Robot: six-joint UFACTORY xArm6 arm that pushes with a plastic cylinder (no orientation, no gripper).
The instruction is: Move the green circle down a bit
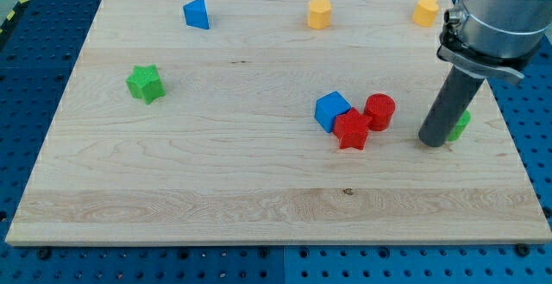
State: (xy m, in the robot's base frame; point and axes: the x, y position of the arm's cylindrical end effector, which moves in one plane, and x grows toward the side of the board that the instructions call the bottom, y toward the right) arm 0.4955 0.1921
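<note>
The green circle [461, 125] lies near the board's right edge, mostly hidden behind my dark rod. My tip [434, 141] rests on the board, touching or almost touching the green circle's left side. A red cylinder [379, 110], a red star [352, 131] and a blue cube [332, 110] cluster to the left of my tip.
A green star [145, 84] sits at the view's left. A blue triangular block [197, 13] and two yellow blocks [320, 13] [426, 11] lie along the top edge of the wooden board [259, 189]. The board's right edge is close to the green circle.
</note>
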